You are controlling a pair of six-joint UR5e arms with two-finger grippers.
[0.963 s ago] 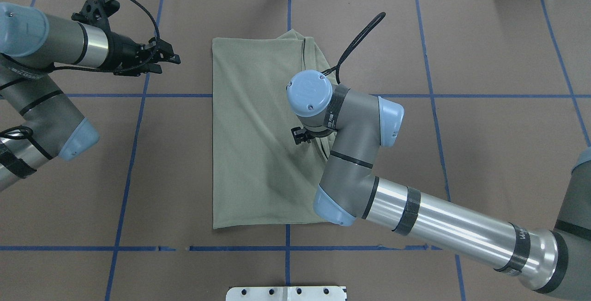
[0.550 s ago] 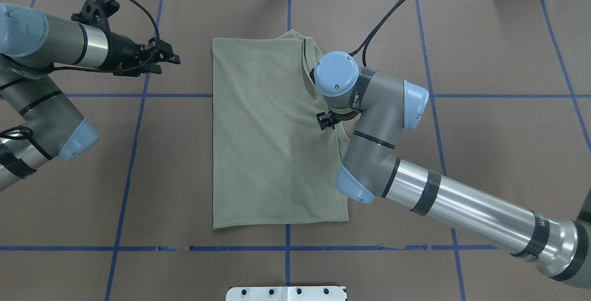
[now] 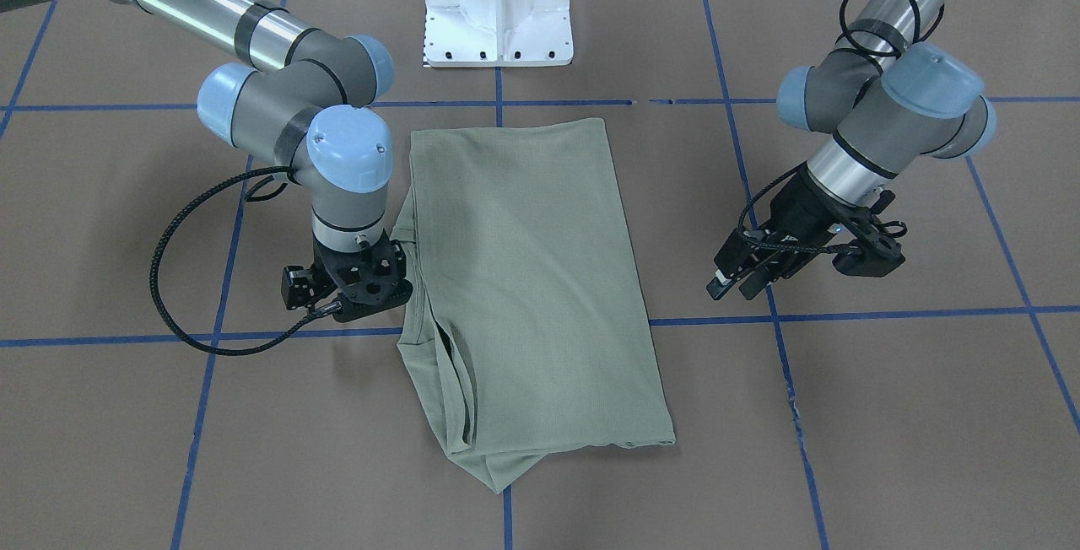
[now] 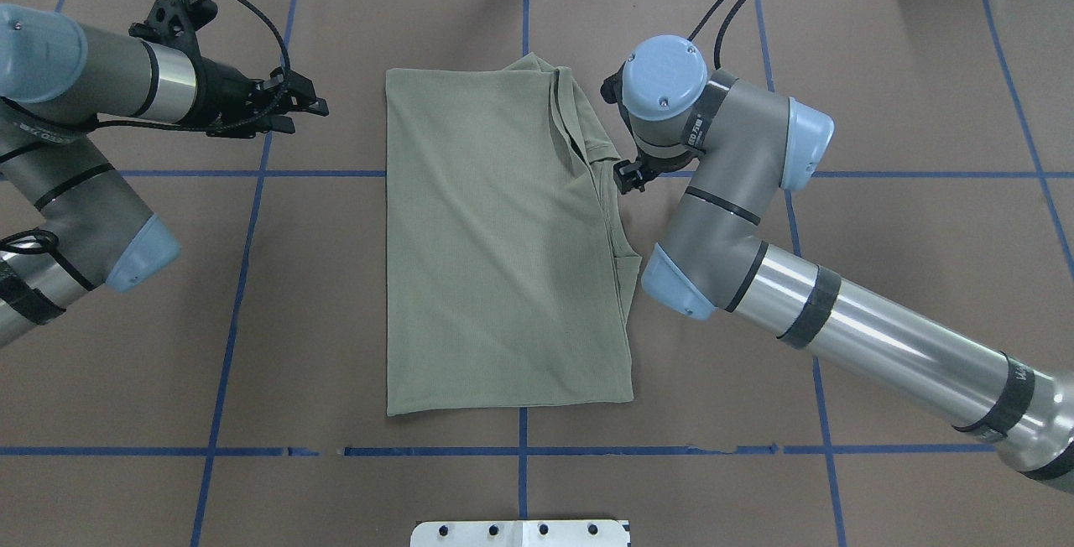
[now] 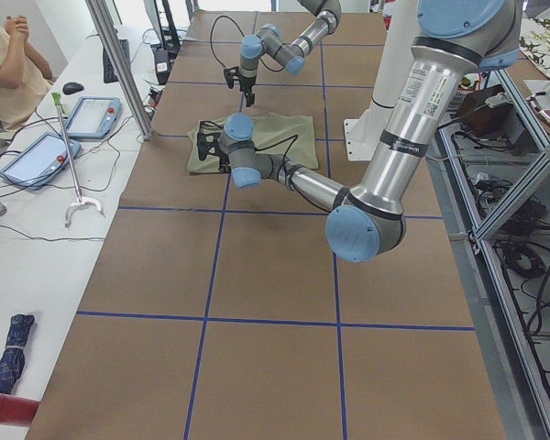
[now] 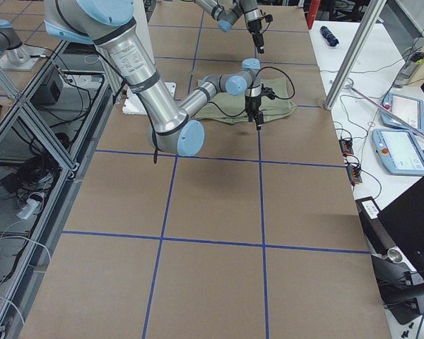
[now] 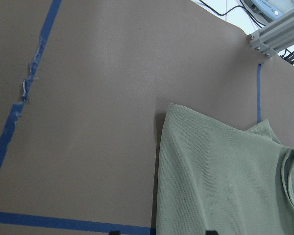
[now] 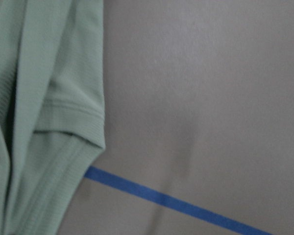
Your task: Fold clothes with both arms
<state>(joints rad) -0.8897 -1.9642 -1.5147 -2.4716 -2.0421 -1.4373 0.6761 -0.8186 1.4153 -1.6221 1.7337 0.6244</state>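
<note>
Soft floppy shirt (image 4: 495,253), I'd pinch its corners by the collar (image 4: 564,115). My left jaws open; right jaws open too.

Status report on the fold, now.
Left gripper open, empty, clear of the shirt. Right gripper beside the shirt's edge, jaws open. Shirt folded lengthwise, flat on table. Nothing lying on it.

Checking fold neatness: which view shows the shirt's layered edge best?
Exterior front-facing: the shirt shows whole, edge layers gaping. Overhead shows that edge flatter; right wrist, only a blurred hem close-up; left wrist, one corner; side views, tiny.
</note>
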